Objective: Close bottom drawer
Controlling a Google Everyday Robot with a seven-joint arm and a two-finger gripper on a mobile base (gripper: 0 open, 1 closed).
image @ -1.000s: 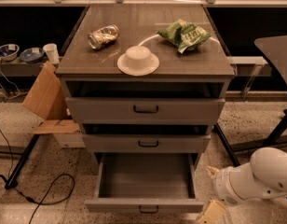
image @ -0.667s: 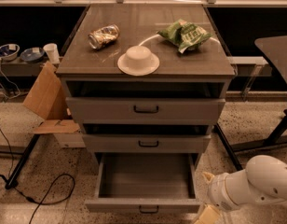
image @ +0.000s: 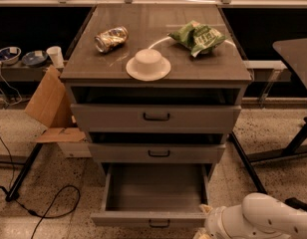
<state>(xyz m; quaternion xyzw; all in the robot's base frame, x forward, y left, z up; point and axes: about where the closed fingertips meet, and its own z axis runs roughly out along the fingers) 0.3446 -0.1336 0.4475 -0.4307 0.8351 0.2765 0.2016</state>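
The bottom drawer (image: 156, 188) of the grey metal cabinet stands pulled well out, its plain grey box empty. Its low front panel (image: 148, 218) with a small dark loop handle (image: 159, 224) sits at the frame's lower edge. The middle drawer (image: 158, 153) and top drawer (image: 156, 117) are pushed mostly in. My white arm (image: 263, 220) comes in from the lower right. My gripper (image: 203, 223) is at the drawer front's right corner, with yellowish fingertips (image: 205, 209) partly cut off by the frame edge.
On the cabinet top (image: 83, 63) lie a crushed can (image: 111, 38), a white bowl turned upside down (image: 148, 63) and a green chip bag (image: 197, 36). A cardboard box (image: 51, 108) and a cable (image: 44, 208) are on the floor left. A dark table (image: 295, 54) stands right.
My arm has moved left and down toward the bottom drawer's front right corner. The drawer has not visibly moved.
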